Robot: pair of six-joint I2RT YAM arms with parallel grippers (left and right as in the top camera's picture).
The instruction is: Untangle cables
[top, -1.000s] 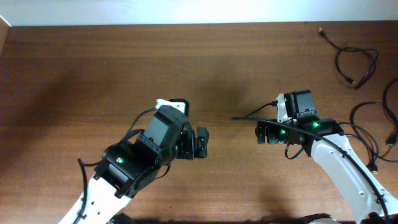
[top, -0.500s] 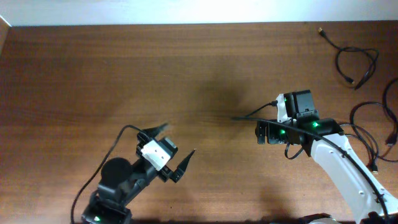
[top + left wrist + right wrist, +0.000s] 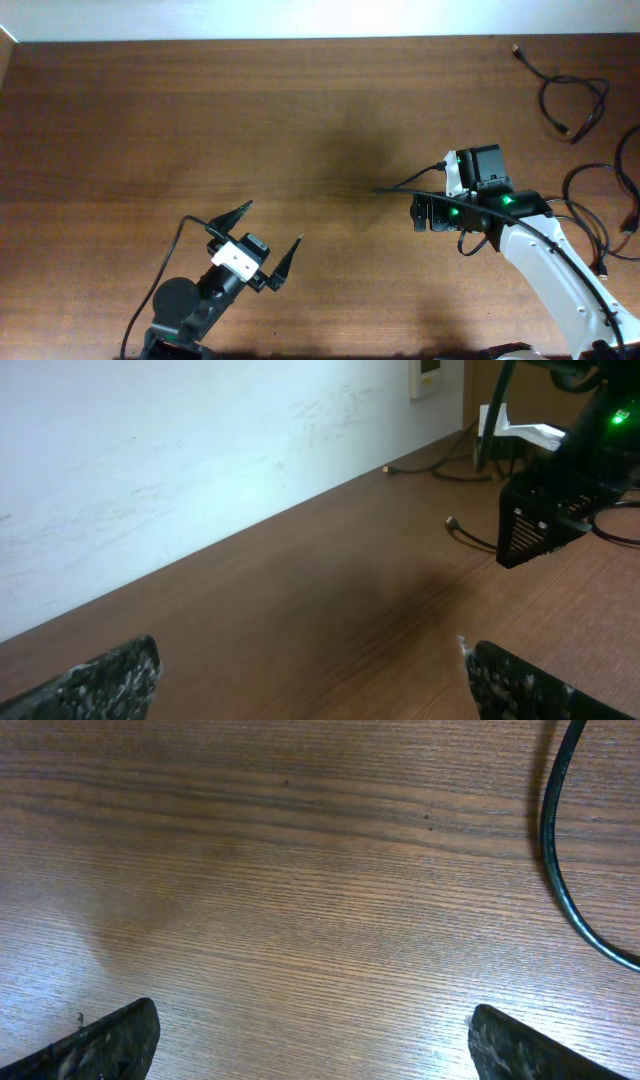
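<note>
Both tools hold nothing: our left gripper (image 3: 274, 222), by the near edge, has its fingers spread, and the right gripper (image 3: 310, 1030) gapes above the right side of the bench (image 3: 150, 110). The cables (image 3: 575, 100) lie in loose loops at the far right corner and along the right edge. We judge them mostly separated, though crossings there are unclear.

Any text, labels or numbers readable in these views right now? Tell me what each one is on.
None can be read.
The white wall box shows no legible marking.
The white patch on the left arm is too small to read.
</note>
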